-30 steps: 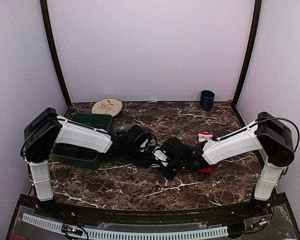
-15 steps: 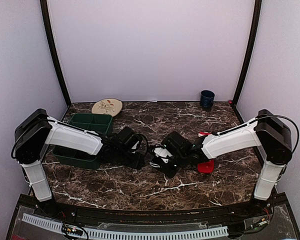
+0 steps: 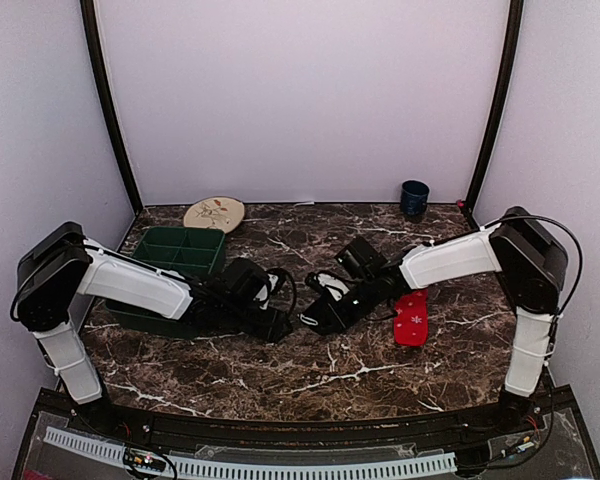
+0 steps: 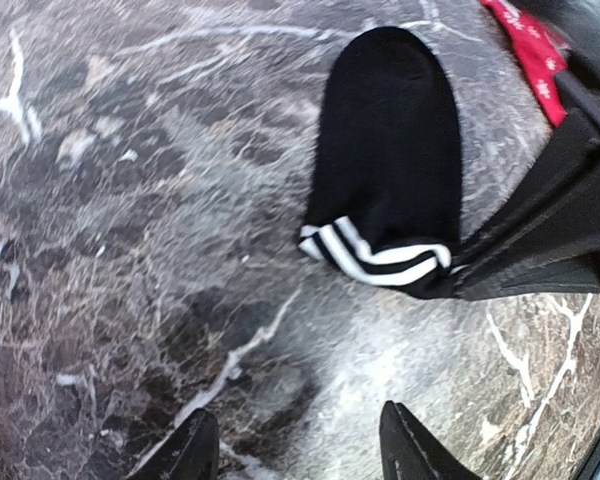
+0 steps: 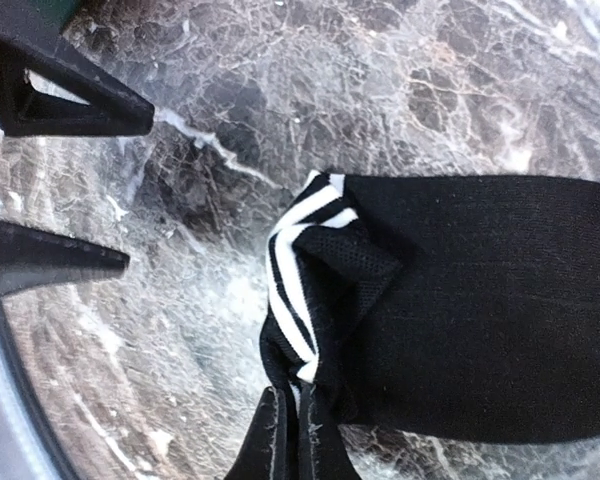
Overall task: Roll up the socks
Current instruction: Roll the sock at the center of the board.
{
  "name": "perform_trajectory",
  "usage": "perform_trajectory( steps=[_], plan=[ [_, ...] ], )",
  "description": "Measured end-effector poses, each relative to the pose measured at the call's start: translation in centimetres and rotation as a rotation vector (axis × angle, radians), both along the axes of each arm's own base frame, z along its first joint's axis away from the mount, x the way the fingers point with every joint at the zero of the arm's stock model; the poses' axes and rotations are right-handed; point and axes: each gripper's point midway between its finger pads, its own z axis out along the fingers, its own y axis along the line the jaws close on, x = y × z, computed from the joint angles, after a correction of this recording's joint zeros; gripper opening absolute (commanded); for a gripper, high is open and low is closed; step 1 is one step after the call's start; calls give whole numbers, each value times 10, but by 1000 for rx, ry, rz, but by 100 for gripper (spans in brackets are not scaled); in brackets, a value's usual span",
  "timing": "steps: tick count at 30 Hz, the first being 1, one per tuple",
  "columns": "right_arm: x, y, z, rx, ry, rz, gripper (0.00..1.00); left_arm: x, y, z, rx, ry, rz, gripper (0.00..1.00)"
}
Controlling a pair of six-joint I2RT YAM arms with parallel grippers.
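1. Your right claw (image 5: pixel 290 445) is pinched shut on the black sock (image 4: pixel 390 170) at its striped cuff (image 4: pixel 375 255), so that arm is the one already on the fabric
2. Your left claw (image 4: pixel 300 455) stands wide with nothing between its fingers; it hangs low over the counter (image 4: pixel 100 250), short of the cuff, with bare marble between its tips and the sock
3. The relation to work from: the sock lies straight ahead of the left claw and a little to its right. Its long axis runs away from that claw, cuff end nearest and toe farthest. From the right claw the same sock stretches off sideways, across its fingers
4. My judgement is that any roll has to travel from the cuff towards the toe, which means away from the left claw
5. The red sock (image 3: pixel 412 318) lies flat behind the right claw, back along its arm, apart from the black one
6. Hard to make out:
   - the cuff is bunched and folded at the pinch, so you cannot tell how many layers the right claw has, or whether a roll has begun
   - from above, the black sock is nearly lost among the dark claws
   - the left wrist view cuts the red sock off at its corner
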Motion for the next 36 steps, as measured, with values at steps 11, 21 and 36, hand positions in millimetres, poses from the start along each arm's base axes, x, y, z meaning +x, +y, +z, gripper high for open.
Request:
perform_trajectory(
  steps=[11,21,36],
  plan=[
    [-7,9,5,138,284,-46,0,5,-14,16,-30,-78,-92,59],
    [-28,12,11,220,468,-70,0,6,-22,22,-58,-95,-119,59],
    [-44,5,0,238,592,-138,0,-3,-30,25,-90,-80,-181,58]
  ],
)
